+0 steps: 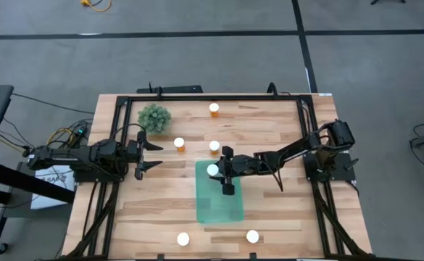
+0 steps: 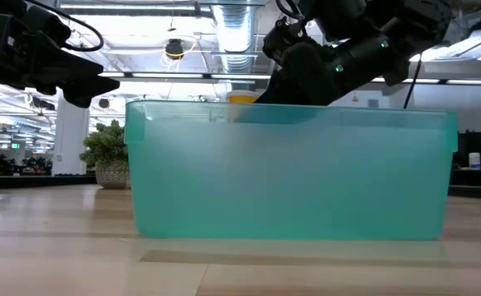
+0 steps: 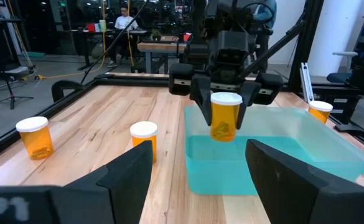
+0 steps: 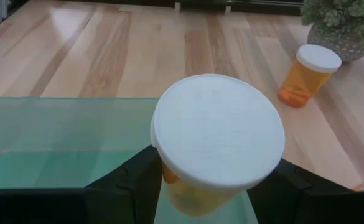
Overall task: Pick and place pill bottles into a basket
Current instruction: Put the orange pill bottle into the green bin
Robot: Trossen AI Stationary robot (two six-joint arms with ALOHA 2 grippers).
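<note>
The teal basket [image 1: 222, 206] lies on the table's middle near part; it also shows in the low view [image 2: 289, 177]. My right gripper [image 1: 219, 170] is shut on an orange pill bottle with a white cap [image 1: 212, 170] above the basket's far left part, and the left wrist view shows that bottle [image 3: 225, 118] too. Two bottles [image 1: 179, 143] [image 1: 214, 146] stand just beyond the basket, one [image 1: 214, 109] near the far edge, two [image 1: 183, 238] [image 1: 252, 235] near the near edge. My left gripper [image 1: 152, 154] is open and empty at the table's left. My right gripper pinches the bottle's orange body [image 3: 214, 111] just below the cap between its two fingers [image 3: 199, 99]. The fingers come from the table's right, slanting down. The bottle is upright and lifted clear above the basket's floor [image 4: 57, 143].
A small bushy green plant [image 1: 154, 116] stands at the far left. A black frame [image 1: 197, 96] runs round the table. Bare wood lies right of the basket. A person sits in the room beyond the table [image 3: 124, 20].
</note>
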